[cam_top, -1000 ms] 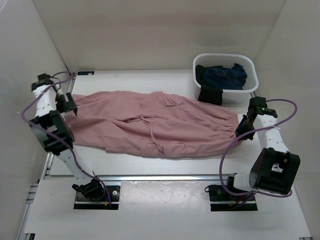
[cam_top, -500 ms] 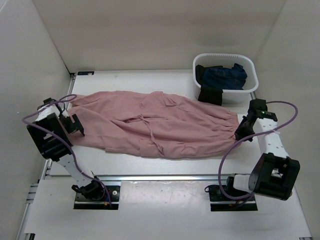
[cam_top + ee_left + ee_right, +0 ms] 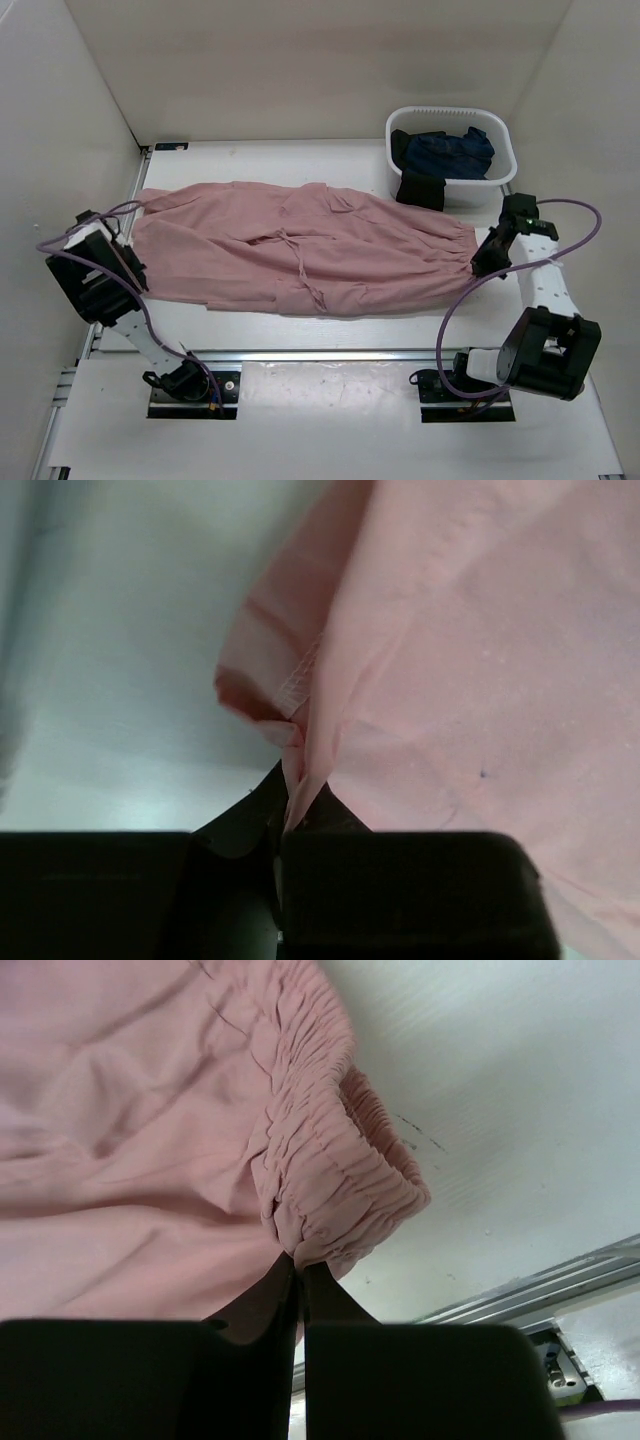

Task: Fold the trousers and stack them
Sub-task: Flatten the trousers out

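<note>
The dusty-pink trousers (image 3: 300, 250) lie spread flat across the table, leg ends to the left and gathered waistband to the right. My left gripper (image 3: 132, 264) sits at the near-left corner of the legs. In the left wrist view the left gripper (image 3: 290, 798) is shut on a fold of the trousers' hem (image 3: 270, 695). My right gripper (image 3: 479, 262) is at the right end, and in the right wrist view the right gripper (image 3: 298, 1264) is shut on the trousers' ruched waistband (image 3: 335, 1185).
A white basket (image 3: 502, 168) holding dark navy garments (image 3: 452, 150) stands at the back right, one dark piece (image 3: 420, 188) hanging over its front wall. A metal rail (image 3: 330, 354) runs along the table's near edge. Walls enclose the left, back and right.
My left gripper has come down from the back-left to the near-left leg end and shut on the hem. The right gripper has stayed shut on the waistband, shifting only slightly.
</note>
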